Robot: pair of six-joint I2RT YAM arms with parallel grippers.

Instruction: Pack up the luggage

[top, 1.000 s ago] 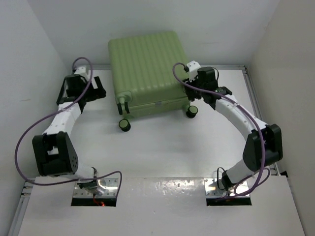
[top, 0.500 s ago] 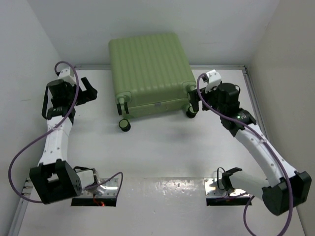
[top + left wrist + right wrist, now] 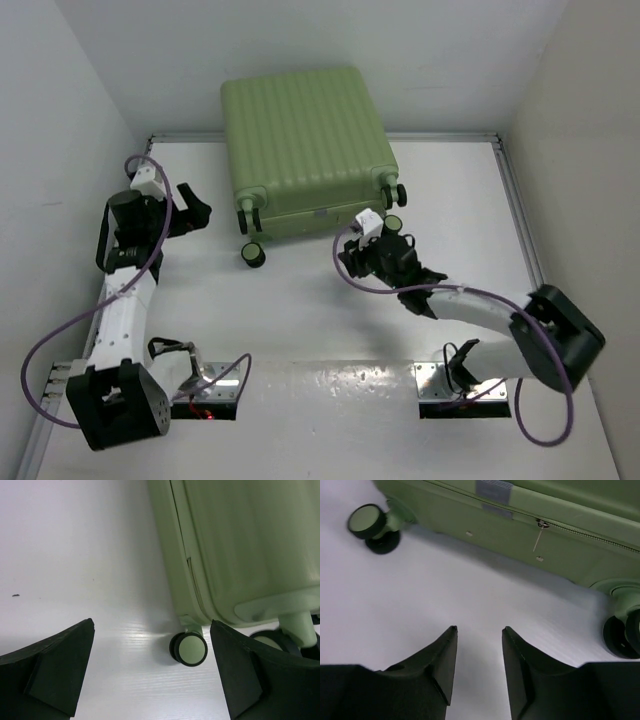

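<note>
The luggage (image 3: 300, 140) is a light-green ribbed suitcase lying closed at the back of the table, with its black wheels (image 3: 253, 255) toward me. My left gripper (image 3: 196, 214) is open and empty, to the left of the suitcase's near-left corner. In the left wrist view it (image 3: 152, 626) frames a wheel (image 3: 190, 649) and the suitcase side (image 3: 240, 545) without touching them. My right gripper (image 3: 347, 257) is open and empty, just in front of the suitcase's front edge. In the right wrist view it (image 3: 479, 630) points at the zipped side (image 3: 470, 515) and the zipper pull (image 3: 538, 537).
White walls close in the table on the left, back and right. A metal rail (image 3: 515, 200) runs along the right edge. Both arm bases (image 3: 465, 380) sit at the near edge, with purple cables looping from each arm.
My right arm has swung from the suitcase's right side to low in front of its front edge. My left arm has pulled back a little toward me, with the gripper still open.
</note>
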